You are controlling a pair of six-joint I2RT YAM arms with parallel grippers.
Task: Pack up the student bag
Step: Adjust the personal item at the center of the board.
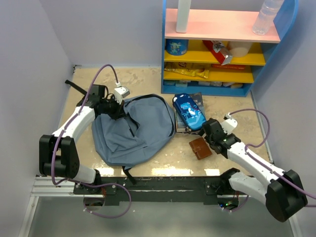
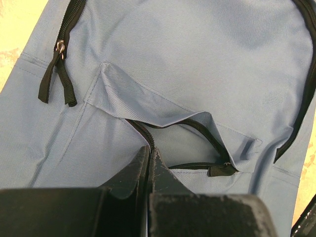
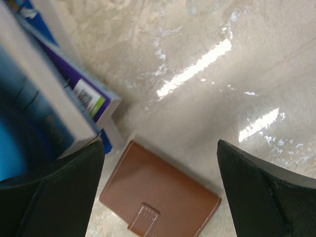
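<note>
The slate-blue student bag [image 1: 133, 131] lies flat at the left-middle of the table. In the left wrist view the bag [image 2: 187, 54] fills the frame and its front pocket zipper [image 2: 197, 131] gapes open. My left gripper [image 1: 117, 109] sits at the bag's upper left. Its jaws [image 2: 149, 150] are pressed together on the pocket's zipper edge. A brown wallet [image 1: 200, 147] lies on the table right of the bag. My right gripper [image 1: 213, 134] hovers just over the wallet [image 3: 158, 197], open [image 3: 160, 163], a finger on each side, not touching.
A blue pencil case [image 1: 189, 111] lies on books [image 1: 197, 101] beside the bag; the books' corner [image 3: 84, 94] is close to my right gripper's left finger. A blue shelf unit [image 1: 222, 49] with snacks and a bottle [image 1: 266, 17] stands at the back right. Walls close both sides.
</note>
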